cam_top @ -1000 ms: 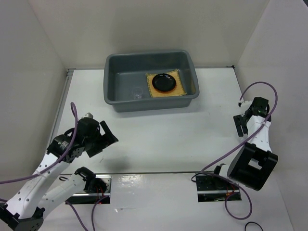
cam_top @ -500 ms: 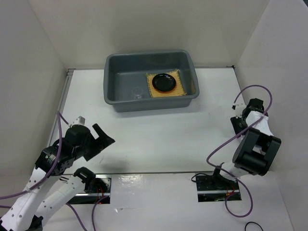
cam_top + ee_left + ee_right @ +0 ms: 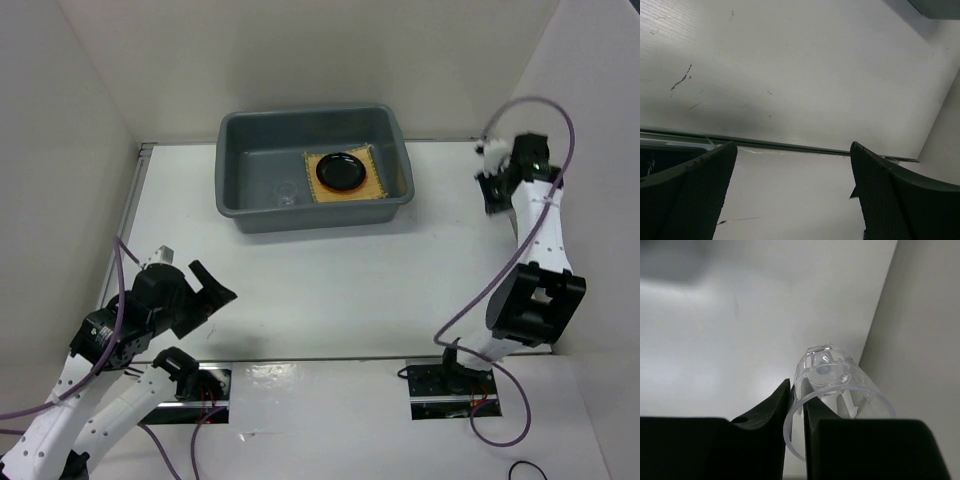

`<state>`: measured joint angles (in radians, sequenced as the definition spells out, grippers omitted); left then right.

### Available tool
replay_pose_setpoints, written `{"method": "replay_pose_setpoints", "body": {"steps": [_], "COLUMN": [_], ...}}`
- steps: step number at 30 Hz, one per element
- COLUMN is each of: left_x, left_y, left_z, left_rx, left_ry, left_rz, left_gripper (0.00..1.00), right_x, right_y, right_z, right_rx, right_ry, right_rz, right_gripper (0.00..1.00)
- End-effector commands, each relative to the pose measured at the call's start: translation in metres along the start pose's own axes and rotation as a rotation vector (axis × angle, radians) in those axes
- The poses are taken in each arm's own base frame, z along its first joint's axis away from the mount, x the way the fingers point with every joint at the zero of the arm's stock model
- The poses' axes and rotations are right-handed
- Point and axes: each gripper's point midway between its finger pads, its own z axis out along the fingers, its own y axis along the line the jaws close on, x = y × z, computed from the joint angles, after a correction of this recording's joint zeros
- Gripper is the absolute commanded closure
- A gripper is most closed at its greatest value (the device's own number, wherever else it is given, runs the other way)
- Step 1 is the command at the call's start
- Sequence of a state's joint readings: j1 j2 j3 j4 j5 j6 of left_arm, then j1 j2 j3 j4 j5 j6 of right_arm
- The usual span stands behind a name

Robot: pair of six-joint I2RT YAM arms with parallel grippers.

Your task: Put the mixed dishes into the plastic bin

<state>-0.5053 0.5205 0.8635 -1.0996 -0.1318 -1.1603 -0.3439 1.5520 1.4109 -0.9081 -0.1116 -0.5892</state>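
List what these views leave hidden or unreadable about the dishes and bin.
- Top view: held glass cup lost against the right end effector; only the right wrist view shows it.
- Top view: second glass cup in the plastic bin too faint to tell upright or tipped.
- Top view: whatever lies beneath the black plate on the bamboo mat is covered by it.
- Left wrist view: plastic bin cut off by the top edge, only a corner.
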Motion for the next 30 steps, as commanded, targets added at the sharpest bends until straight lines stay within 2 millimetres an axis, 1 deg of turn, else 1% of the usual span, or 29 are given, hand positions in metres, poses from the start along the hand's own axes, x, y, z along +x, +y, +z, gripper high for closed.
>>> {"method": "replay_pose_setpoints", "body": {"steps": [1, 2, 3, 4, 5, 6, 7, 8, 9, 10, 11, 12, 13, 14, 15, 17, 18, 19, 20, 21, 22, 23, 24, 25, 26, 27, 28, 29, 30], "left_x": [-0.002, 0.000, -0.002, -0.002, -0.002, -0.002, -0.003, -0.003, -0.001, -0.001, -0.003, -0.004, -0.004, -0.004, -0.003, -0.003, -0.002, -0.002, -0.003, -0.002, -0.002, -0.002, -0.001, -0.001, -0.001, 0.001, 0.001, 0.001, 0.001], "left_y": [0.000, 0.003, 0.000, 0.000, 0.000, 0.000, -0.002, -0.002, 0.001, 0.001, 0.001, 0.000, 0.000, -0.001, 0.001, 0.001, 0.003, 0.003, 0.001, 0.001, 0.001, 0.002, 0.003, 0.003, 0.003, 0.003, 0.003, 0.003, 0.003], "left_z": [-0.001, 0.001, 0.002, 0.002, 0.002, 0.002, 0.001, 0.001, 0.003, 0.003, 0.001, 0.000, -0.001, -0.002, 0.000, -0.002, -0.002, -0.002, -0.002, 0.000, 0.000, 0.002, 0.004, 0.006, 0.006, 0.007, 0.009, 0.009, 0.009], "left_rx": [0.002, -0.006, 0.003, 0.003, 0.003, 0.003, 0.000, 0.000, -0.016, -0.016, -0.011, 0.000, 0.000, 0.011, 0.003, 0.011, 0.003, 0.003, 0.001, -0.012, -0.012, -0.025, -0.038, -0.047, -0.047, -0.053, -0.061, -0.061, -0.061], "left_ry": [-0.014, -0.009, -0.014, -0.014, -0.014, -0.014, -0.013, -0.013, -0.005, -0.005, -0.017, -0.023, -0.023, -0.029, -0.025, -0.029, -0.025, -0.025, -0.023, -0.017, -0.017, -0.010, -0.004, 0.001, 0.001, 0.013, 0.018, 0.018, 0.018], "left_rz": [-0.029, -0.028, -0.029, -0.029, -0.029, -0.029, -0.028, -0.028, -0.027, -0.027, -0.028, -0.040, -0.053, -0.055, -0.066, -0.067, -0.066, -0.066, -0.066, -0.064, -0.064, -0.054, -0.052, -0.051, -0.051, -0.050, -0.049, -0.049, -0.049], "left_gripper": [0.00, 0.00, 0.00, 0.00, 0.00, 0.00, 0.00, 0.00, 0.00, 0.00, 0.00, 0.00, 0.00, 0.00, 0.00, 0.00, 0.00, 0.00, 0.00, 0.00, 0.00, 0.00, 0.00, 0.00, 0.00, 0.00, 0.00, 0.00, 0.00], "right_x": [-0.126, -0.165, -0.184, -0.203, -0.226, -0.242, -0.262, -0.275, -0.286, -0.307, -0.315, -0.317, -0.308, -0.324, -0.318, -0.328, -0.337, -0.334, -0.349, -0.346, -0.346, -0.343, -0.352, -0.345, -0.338, -0.336, -0.333, -0.333, -0.330], "right_y": [0.055, 0.099, 0.118, 0.135, 0.162, 0.179, 0.187, 0.202, 0.222, 0.224, 0.240, 0.266, 0.276, 0.283, 0.305, 0.320, 0.328, 0.337, 0.341, 0.354, 0.360, 0.369, 0.376, 0.386, 0.394, 0.397, 0.406, 0.408, 0.418], "right_z": [-0.116, -0.145, -0.142, -0.145, -0.164, -0.133, -0.150, -0.148, -0.101, -0.132, -0.131, -0.056, -0.051, -0.043, -0.026, -0.021, -0.011, -0.006, -0.008, -0.006, 0.001, 0.003, -0.016, 0.009, 0.027, 0.033, 0.033, 0.041, 0.043], "right_rx": [0.023, -0.007, -0.014, -0.018, -0.048, -0.075, -0.100, -0.133, -0.172, -0.183, -0.208, -0.226, -0.203, -0.147, -0.162, -0.217, -0.233, -0.244, -0.246, -0.271, -0.289, -0.313, -0.323, -0.315, -0.310, -0.322, -0.340, -0.341, -0.363], "right_ry": [-0.402, -0.524, -0.547, -0.589, -0.657, -0.613, -0.663, -0.671, -0.594, -0.668, -0.680, -0.578, -0.538, -0.584, -0.562, -0.605, -0.642, -0.626, -0.687, -0.687, -0.688, -0.687, -0.755, -0.722, -0.682, -0.672, -0.673, -0.670, -0.671], "right_rz": [-0.112, -0.182, -0.223, -0.254, -0.298, -0.322, -0.320, -0.329, -0.354, -0.342, -0.361, -0.384, -0.428, -0.458, -0.522, -0.502, -0.461, -0.473, -0.477, -0.492, -0.497, -0.510, -0.510, -0.538, -0.561, -0.566, -0.576, -0.577, -0.588], "right_gripper": [1.00, 1.00, 1.00, 1.00, 1.00, 1.00, 1.00, 1.00, 1.00, 0.99, 0.97, 0.93, 0.91, 0.91, 0.91, 0.90, 0.88, 0.88, 0.88, 0.88, 0.88, 0.87, 0.87, 0.87, 0.87, 0.87, 0.87, 0.87, 0.85]}}
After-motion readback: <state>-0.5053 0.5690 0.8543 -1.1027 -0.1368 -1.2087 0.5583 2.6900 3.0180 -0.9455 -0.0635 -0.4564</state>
